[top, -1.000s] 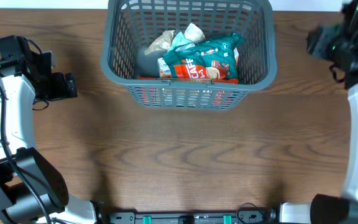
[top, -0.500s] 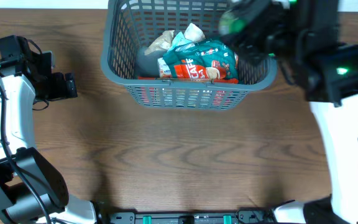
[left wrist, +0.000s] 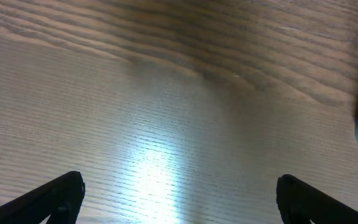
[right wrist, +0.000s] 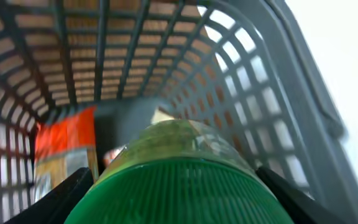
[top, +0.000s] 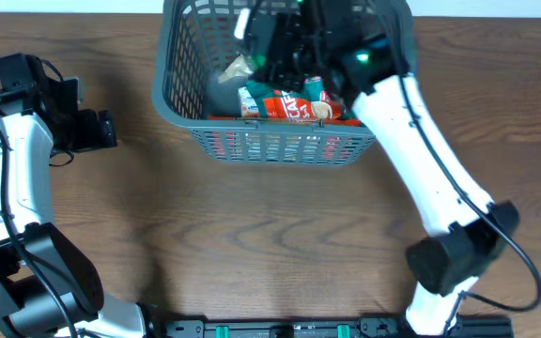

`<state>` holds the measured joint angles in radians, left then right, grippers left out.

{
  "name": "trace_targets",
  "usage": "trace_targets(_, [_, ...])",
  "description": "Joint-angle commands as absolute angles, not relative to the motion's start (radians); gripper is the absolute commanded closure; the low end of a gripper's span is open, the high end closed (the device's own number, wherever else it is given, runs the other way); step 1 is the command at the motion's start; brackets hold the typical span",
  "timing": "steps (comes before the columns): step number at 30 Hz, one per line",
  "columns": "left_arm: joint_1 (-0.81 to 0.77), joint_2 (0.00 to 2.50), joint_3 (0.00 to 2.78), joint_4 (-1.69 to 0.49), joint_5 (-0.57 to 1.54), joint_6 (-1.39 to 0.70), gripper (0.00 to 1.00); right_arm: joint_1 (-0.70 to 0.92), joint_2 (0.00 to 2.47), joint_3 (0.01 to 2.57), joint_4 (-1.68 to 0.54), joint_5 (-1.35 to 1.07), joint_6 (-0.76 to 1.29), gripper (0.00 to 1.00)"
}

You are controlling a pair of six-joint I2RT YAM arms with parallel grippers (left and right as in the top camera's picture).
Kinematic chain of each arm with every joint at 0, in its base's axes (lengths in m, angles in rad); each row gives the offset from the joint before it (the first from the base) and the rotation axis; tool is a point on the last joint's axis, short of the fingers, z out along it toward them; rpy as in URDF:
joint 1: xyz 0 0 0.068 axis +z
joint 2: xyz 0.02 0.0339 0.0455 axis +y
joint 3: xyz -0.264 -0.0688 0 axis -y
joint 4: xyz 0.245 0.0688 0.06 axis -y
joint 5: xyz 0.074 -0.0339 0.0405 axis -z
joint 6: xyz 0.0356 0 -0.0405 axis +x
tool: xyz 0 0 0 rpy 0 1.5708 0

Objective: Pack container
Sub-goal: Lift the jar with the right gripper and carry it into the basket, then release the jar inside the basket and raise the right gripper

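Container [top: 280,143]: stiff slotted plastic, light, likely slides on counter [top: 252,235]; grip rim. Right hand [right wrist: 173,188] pinches green-lidded jar [right wrist: 169,155], smooth, probably slippery. Left hand [left wrist: 179,193] spread, empty.

A brown bench [top: 252,235] with dark, wavy wood grain fills the overhead view. A pale strip [top: 64,6] runs beyond the bench's far edge. In the left wrist view, bright glare [left wrist: 154,174] lies on the bench.
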<state>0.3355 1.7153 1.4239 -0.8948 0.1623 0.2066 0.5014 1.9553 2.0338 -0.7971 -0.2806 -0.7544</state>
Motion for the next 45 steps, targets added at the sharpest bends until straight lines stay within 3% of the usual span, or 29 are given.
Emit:
trace_targets(1, [0.334, 1.719, 1.428, -0.901, 0.176, 0.211, 0.02, 0.528, 1.994, 2.048, -0.77, -0.375, -0.696, 0.99])
trace_targets(18, [0.334, 1.719, 1.428, -0.901, 0.176, 0.212, 0.01, 0.561, 2.146, 2.048, -0.822, -0.382, -0.685, 0.99])
trace_targets(19, [0.334, 1.719, 1.428, -0.901, 0.176, 0.211, 0.01, 0.561, 2.146, 2.048, -0.826, -0.382, -0.684, 0.93])
trace_targets(21, [0.334, 1.719, 1.428, -0.901, 0.176, 0.211, 0.01, 0.561, 2.146, 2.048, -0.833, -0.38, -0.671, 0.64])
trace_targets(22, [0.334, 1.719, 1.428, -0.901, 0.176, 0.212, 0.01, 0.561, 2.146, 2.048, -0.834, -0.379, -0.659, 0.59])
trace_targets(26, [0.334, 1.719, 1.428, -0.901, 0.176, 0.212, 0.01, 0.561, 2.146, 2.048, -0.838, -0.373, -0.651, 0.55])
trace_targets(30, [0.334, 1.719, 1.428, -0.901, 0.176, 0.212, 0.02, 0.561, 2.146, 2.048, -0.847, -0.333, -0.65, 0.42])
trace_targets(33, [0.334, 1.719, 1.428, -0.901, 0.176, 0.212, 0.01, 0.561, 2.146, 2.048, -0.854, -0.279, -0.635, 0.39])
trace_targets(37, [0.334, 1.719, 1.428, -0.901, 0.176, 0.212, 0.02, 0.561, 2.146, 2.048, -0.86, -0.273, -0.632, 0.2])
trace_targets(43, [0.334, 1.719, 1.428, -0.901, 0.176, 0.212, 0.01, 0.561, 2.146, 2.048, -0.86, -0.273, -0.632, 0.18])
trace_targets(45, [0.334, 1.719, 1.428, -0.901, 0.176, 0.212, 0.01, 0.561, 2.146, 2.048, -0.86, -0.273, -0.632, 0.12])
